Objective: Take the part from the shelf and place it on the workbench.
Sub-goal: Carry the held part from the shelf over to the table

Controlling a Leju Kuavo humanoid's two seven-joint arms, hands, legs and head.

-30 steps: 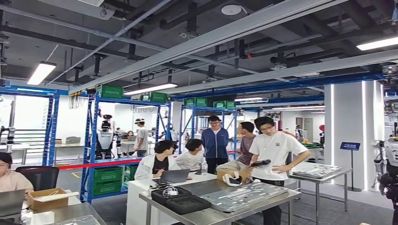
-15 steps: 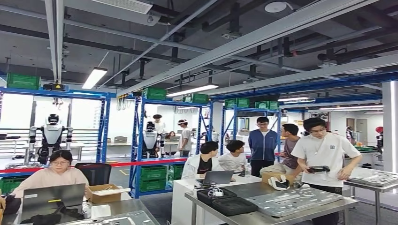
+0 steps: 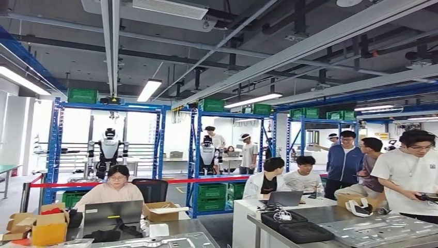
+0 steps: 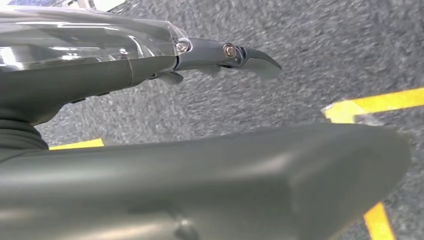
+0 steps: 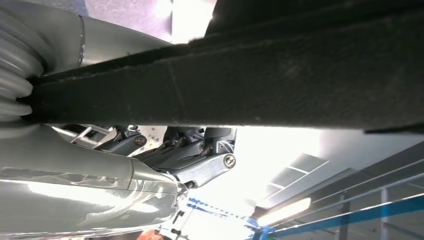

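A dark, rough-surfaced flat part stretches across the right wrist view. My right hand grips it, with the fingers curled against one face; behind it are ceiling lights. My left hand hangs over grey floor with yellow lines. Its thick thumb and dark fingers are apart with nothing between them. In the head view a metal workbench at lower right carries grey metal plates and black trays.
Blue shelves with green crates stand behind a red barrier tape. Several people sit and stand around the tables; one is at a laptop. Two idle robots stand by the shelves. A second table lies at lower left.
The whole head picture has slid to the right, so the camera has turned left. The workbench and the people now sit nearer the right edge, and more shelves show on the left.
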